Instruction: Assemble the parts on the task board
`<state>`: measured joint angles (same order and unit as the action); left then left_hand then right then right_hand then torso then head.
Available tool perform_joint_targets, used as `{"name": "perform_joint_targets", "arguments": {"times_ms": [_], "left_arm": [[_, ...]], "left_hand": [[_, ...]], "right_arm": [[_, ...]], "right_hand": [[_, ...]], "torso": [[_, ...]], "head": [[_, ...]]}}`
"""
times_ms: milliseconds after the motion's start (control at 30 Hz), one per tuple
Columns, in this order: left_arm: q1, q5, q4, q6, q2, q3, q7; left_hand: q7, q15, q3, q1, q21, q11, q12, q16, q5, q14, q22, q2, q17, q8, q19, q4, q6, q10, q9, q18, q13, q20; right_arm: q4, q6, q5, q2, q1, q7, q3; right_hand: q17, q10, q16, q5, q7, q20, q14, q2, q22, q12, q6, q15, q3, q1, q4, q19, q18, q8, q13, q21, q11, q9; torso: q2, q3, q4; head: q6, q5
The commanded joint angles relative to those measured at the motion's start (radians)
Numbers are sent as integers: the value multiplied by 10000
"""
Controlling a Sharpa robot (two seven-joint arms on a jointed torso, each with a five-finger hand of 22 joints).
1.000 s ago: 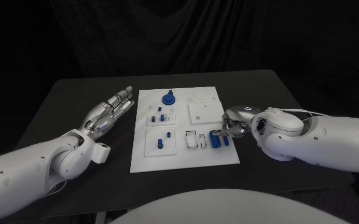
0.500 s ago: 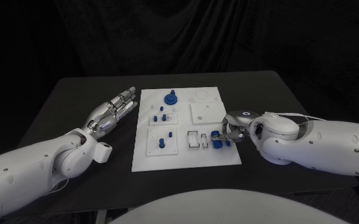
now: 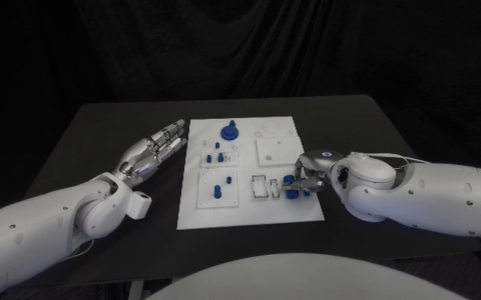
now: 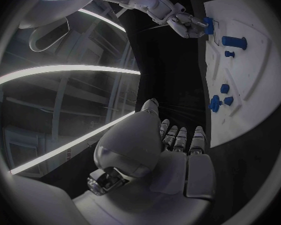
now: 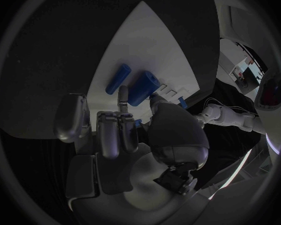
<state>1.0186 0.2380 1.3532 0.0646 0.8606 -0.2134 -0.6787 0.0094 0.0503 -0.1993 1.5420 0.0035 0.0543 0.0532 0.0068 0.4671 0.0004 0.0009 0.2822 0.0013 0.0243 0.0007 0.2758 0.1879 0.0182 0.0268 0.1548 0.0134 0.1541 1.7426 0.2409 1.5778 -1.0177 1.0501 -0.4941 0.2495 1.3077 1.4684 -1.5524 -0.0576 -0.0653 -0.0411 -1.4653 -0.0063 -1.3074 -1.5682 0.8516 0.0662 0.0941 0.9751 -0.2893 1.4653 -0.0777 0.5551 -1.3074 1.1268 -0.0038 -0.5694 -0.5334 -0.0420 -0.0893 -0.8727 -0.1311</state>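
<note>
The white task board [image 3: 251, 210] lies mid-table. My right hand [image 3: 308, 173] is at its right front edge, thumb and a finger pinching a blue cylinder part [image 3: 288, 188] lying on its side. In the right wrist view that thick blue part [image 5: 142, 87] lies on the board [image 5: 153, 50] between my fingertips, with a thinner blue part [image 5: 117, 78] right beside it. My left hand [image 3: 152, 149] lies open with fingers stretched out, just left of the board, touching no part. The left wrist view shows my right hand [image 4: 185, 24] at a blue part [image 4: 208, 25].
A blue round part with a peg [image 3: 227, 132] stands at the board's far side. Small blue pegs [image 3: 213, 155] and a longer one [image 3: 215, 192] sit in the left column. White slotted holders [image 3: 263, 187] lie left of the pinched part. Black table [image 3: 110, 126] surrounds the board.
My right hand has moved a little toward the front and left, closing in on the blue part at the board's right edge. The left hand has stayed put.
</note>
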Motion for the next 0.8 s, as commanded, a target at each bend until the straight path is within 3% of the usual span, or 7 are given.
{"name": "perform_joint_targets", "arguments": {"times_ms": [33, 233, 467, 567, 733, 767, 800], "left_arm": [[-29, 2, -2, 257, -23, 10, -274], [-59, 2, -28, 322, -29, 10, -261], [-74, 2, -48, 396, -41, 10, -212], [-79, 2, -57, 419, -44, 10, -189], [-92, 2, -79, 465, -52, 10, -147], [-96, 2, -83, 473, -52, 10, -141], [-101, 2, -88, 482, -54, 10, -135]], "left_hand": [[142, 46, 92, 114, -35, 84, 68, -68, 39, -4, -9, -21, -13, 53, -7, -45, 57, 11, 15, 163, 10, 80], [460, 50, 253, 216, -35, 53, 82, -68, 105, -4, -9, -56, -13, 117, -7, -177, 346, 20, 57, 196, 14, 125], [538, 55, 291, 227, -35, 52, 85, -68, 125, -4, -9, -67, -13, 137, -7, -204, 411, 24, 65, 203, 14, 135], [569, 59, 302, 228, -35, 58, 94, -68, 130, -4, -9, -73, -13, 144, -7, -212, 433, 28, 67, 206, 16, 141], [580, 63, 306, 228, -35, 67, 95, -68, 130, -4, -9, -76, -13, 145, -7, -215, 438, 29, 68, 207, 17, 144], [580, 63, 306, 228, -35, 67, 95, -68, 130, -4, -9, -76, -13, 145, -7, -215, 438, 29, 68, 207, 17, 144], [602, 77, 315, 226, -35, 86, 99, -68, 130, -4, -9, -78, -13, 148, -7, -218, 441, 32, 67, 209, 18, 153]], "right_arm": [[-79, -50, 81, 70, -48, 30, -3], [-297, -240, 81, 278, -124, 5, -5], [-454, -347, -192, 437, -227, 47, -8], [-500, -275, -535, 464, -247, 114, -9], [-534, 230, -1701, 439, -262, 362, -13], [-536, 330, -1924, 430, -263, 399, -13], [-536, 454, -2199, 415, -264, 440, -14]], "right_hand": [[2215, 1024, 20, -218, -18, 52, -972, 19, -1560, -26, -61, 38, 43, 300, 74, 26, -36, -126, -2634, 43, -6, -2], [2207, 1024, 16, -1925, -93, 0, -970, -26, -1557, -26, -28, -20, 282, 978, 276, -1, -37, -610, -2634, 91, 62, 94], [2186, 1024, 21, -3677, -140, -37, -965, -152, -1547, -26, 33, -52, 644, 1441, 545, -27, -44, -1044, -2634, 93, 103, 197], [2198, 1024, 13, -4713, -155, -42, -967, -228, -1557, -26, 18, -59, 918, 1674, 732, -23, -37, -1205, -2634, 146, 113, 217], [2269, 1024, -23, -5743, -90, -26, -982, -321, -1582, -26, 203, -23, 1259, 1847, 959, -3, -24, -1143, -2634, 263, 61, 72], [2316, 1024, -45, -6369, -48, 0, -991, -366, -1593, -26, 260, 11, 1455, 1984, 1131, 7, -19, -1060, -2634, 316, 22, -38], [2328, 1024, -51, -6507, -39, 9, -994, -381, -1598, -26, 270, 18, 1519, 2001, 1184, 13, -15, -1024, -2634, 341, 13, -90]], "torso": [[-1, -1, 4], [-1, -1, 5], [-4, 1, 12], [0, -1, 15], [0, 2, 0], [-1, 4, 1], [-3, 4, 4]], "head": [[1, 29], [1, 39], [1, 121], [1, 146], [1, 183], [1, 191], [1, 196]]}}
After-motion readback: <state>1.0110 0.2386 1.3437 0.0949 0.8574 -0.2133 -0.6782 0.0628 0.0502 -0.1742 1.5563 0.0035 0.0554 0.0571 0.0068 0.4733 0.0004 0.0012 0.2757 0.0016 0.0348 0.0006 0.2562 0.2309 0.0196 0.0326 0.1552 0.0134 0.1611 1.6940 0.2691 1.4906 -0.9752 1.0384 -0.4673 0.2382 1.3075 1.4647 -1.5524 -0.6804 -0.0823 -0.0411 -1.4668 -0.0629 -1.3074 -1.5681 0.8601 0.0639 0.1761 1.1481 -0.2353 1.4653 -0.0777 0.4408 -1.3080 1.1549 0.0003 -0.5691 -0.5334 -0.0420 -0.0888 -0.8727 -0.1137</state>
